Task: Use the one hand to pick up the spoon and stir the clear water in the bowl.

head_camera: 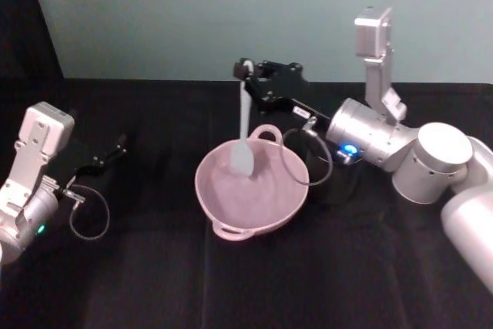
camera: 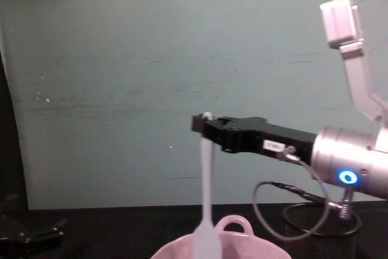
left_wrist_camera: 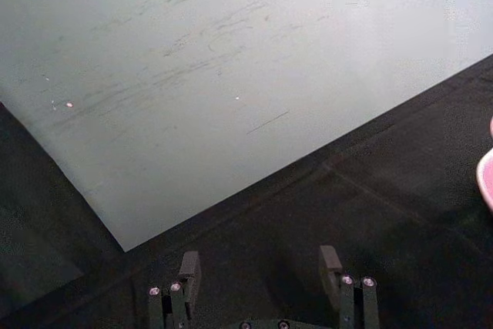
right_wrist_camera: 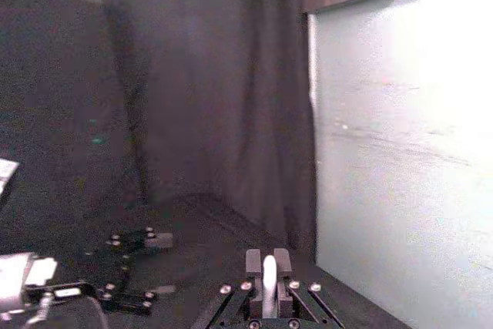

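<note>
My right gripper (head_camera: 246, 72) is shut on the top of the white spoon (head_camera: 243, 125), which hangs upright over the pink bowl (head_camera: 223, 207). The spoon's flat head (head_camera: 242, 158) reaches down inside the bowl near its far side. From the chest view the spoon (camera: 207, 192) drops from the black gripper (camera: 203, 124) into the bowl (camera: 248, 248). In the right wrist view the handle end (right_wrist_camera: 269, 279) is pinched between the fingers. The clear water cannot be made out against the glaze. My left gripper (head_camera: 115, 146) rests open at the far left of the table; its fingers (left_wrist_camera: 189, 271) stand apart.
A black wire-mesh cup (head_camera: 339, 179) stands just right of the bowl, under my right wrist. A cable loop (head_camera: 306, 158) hangs from the right wrist over the bowl's right rim. Black cloth (head_camera: 246, 283) covers the table; a pale wall (head_camera: 254, 13) is behind.
</note>
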`<state>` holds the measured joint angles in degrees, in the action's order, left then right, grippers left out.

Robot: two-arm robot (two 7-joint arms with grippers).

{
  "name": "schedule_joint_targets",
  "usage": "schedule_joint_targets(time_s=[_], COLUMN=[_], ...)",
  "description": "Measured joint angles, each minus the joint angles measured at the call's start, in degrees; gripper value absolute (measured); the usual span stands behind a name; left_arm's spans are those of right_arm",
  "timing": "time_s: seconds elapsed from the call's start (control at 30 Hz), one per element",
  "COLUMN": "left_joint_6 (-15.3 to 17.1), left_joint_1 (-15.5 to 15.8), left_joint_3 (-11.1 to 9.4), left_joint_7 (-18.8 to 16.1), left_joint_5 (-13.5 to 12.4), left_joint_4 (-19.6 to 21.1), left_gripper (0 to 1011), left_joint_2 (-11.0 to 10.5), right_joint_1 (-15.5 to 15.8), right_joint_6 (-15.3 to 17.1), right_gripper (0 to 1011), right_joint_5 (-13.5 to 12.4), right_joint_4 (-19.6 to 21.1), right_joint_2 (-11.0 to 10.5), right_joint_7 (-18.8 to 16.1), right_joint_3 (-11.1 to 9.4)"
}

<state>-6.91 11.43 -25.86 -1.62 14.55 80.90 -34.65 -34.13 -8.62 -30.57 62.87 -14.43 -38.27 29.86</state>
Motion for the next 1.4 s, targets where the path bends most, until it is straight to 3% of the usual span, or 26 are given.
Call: schedule_joint_targets(time_s=[0.33,0.83,1.07,1.27,1.4], left_joint_6=[0.0,0.0,0.0,0.0,0.0], left_joint_1=[0.0,0.0,0.0,0.0,0.0], left_joint_3=[0.0,0.0,0.0,0.0,0.0], left_joint_7=[0.0,0.0,0.0,0.0,0.0], left_joint_5=[0.0,0.0,0.0,0.0,0.0], left_joint_4=[0.0,0.0,0.0,0.0,0.0], left_gripper=[1011,1011,1011,1011,1011], left_joint_2=[0.0,0.0,0.0,0.0,0.0], right_joint_1=[3.84,9.45,10.16,9.15,7.36], right_joint_6=[0.66,2.8,3.62,3.62,3.24], right_gripper=[105,105,105,105,105], right_joint_5=[-0.3,-0.47,-0.96,-1.15,-1.18], right_joint_4=[5.17,14.36,16.16,16.05,13.9], right_joint_2=[-4.07,-7.82,-7.73,-6.31,-4.51], right_joint_7=[1.81,2.21,1.35,0.44,-0.05], right_joint_3=[-3.22,-3.37,-2.0,-0.27,1.04])
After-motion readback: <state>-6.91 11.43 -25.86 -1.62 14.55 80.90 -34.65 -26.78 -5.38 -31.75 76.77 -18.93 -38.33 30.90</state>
